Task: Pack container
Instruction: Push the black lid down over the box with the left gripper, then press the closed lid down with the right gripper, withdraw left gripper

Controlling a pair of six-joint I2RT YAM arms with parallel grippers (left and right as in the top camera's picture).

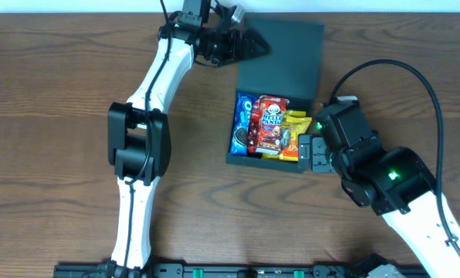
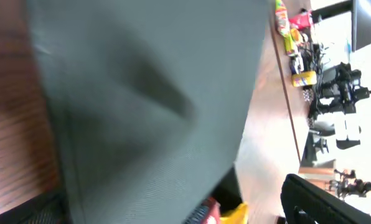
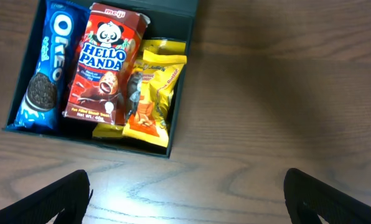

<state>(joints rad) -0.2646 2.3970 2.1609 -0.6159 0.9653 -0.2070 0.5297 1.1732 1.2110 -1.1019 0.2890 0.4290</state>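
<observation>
left arm (image 1: 154,85): white links, black joints | right arm (image 1: 427,224): green light (image 1: 392,175), black cable (image 1: 404,68)

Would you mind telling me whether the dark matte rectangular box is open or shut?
Open: the dark matte rectangular box has its flat lid swung back, and snack packets lie exposed inside.

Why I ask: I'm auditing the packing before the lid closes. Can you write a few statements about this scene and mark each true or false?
1. The lid of the container stands open. True.
2. The Hello Panda box lies between the Oreo packet and the yellow packets. True.
3. The Oreo packet lies outside the container. False: it is inside, beside the Hello Panda box.
4. The right gripper grips a yellow packet. False: it is open and empty, beside the container.
</observation>
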